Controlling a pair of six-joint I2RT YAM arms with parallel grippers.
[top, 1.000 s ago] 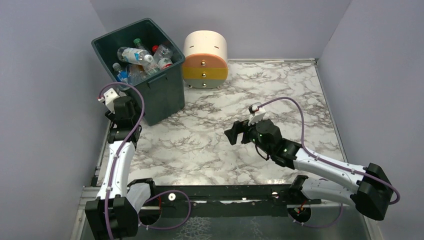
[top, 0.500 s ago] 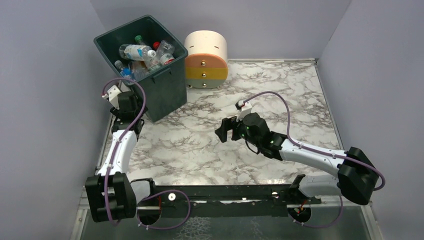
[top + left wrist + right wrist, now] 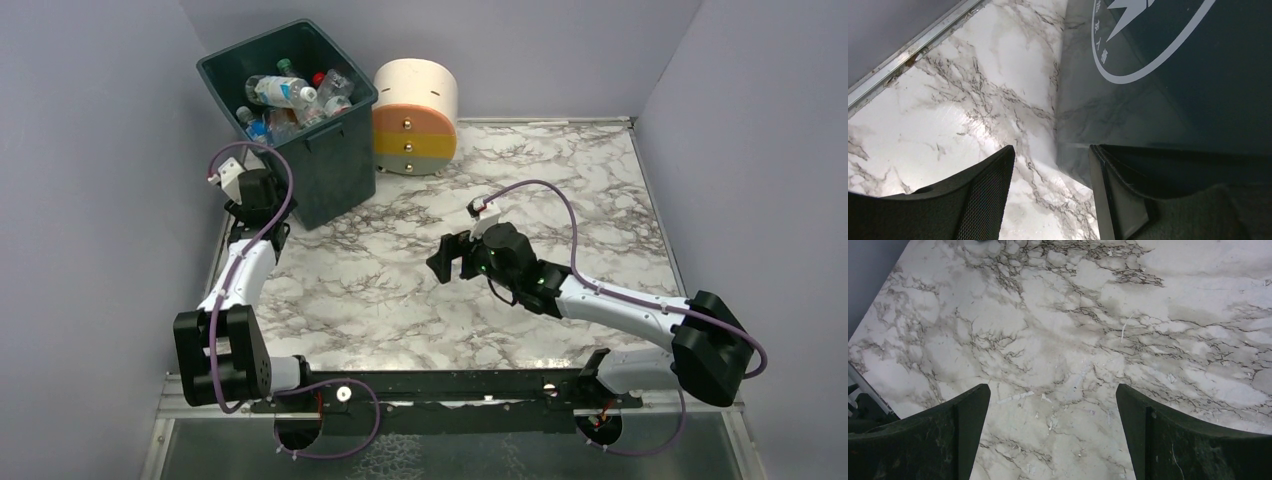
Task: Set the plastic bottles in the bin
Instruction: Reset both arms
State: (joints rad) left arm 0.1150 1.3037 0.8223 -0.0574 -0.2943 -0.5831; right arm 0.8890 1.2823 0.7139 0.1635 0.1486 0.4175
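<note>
The dark green-grey bin stands at the back left of the marble table, filled with several plastic bottles, clear ones with coloured caps and labels. My left gripper is low at the bin's near left corner. In the left wrist view its jaws stand narrowly apart over bare marble, the right finger close beside the bin wall with its white logo. My right gripper hovers over mid-table, open wide with only marble between the fingers. No bottle shows outside the bin.
A round cream, orange and yellow drawer unit stands just right of the bin against the back wall. Grey walls close in the table on the left, back and right. A metal rail runs along the table's left edge.
The bin has slid toward the back and slightly right, with my left gripper following at its near corner. My right gripper has moved left across mid-table, still open.
</note>
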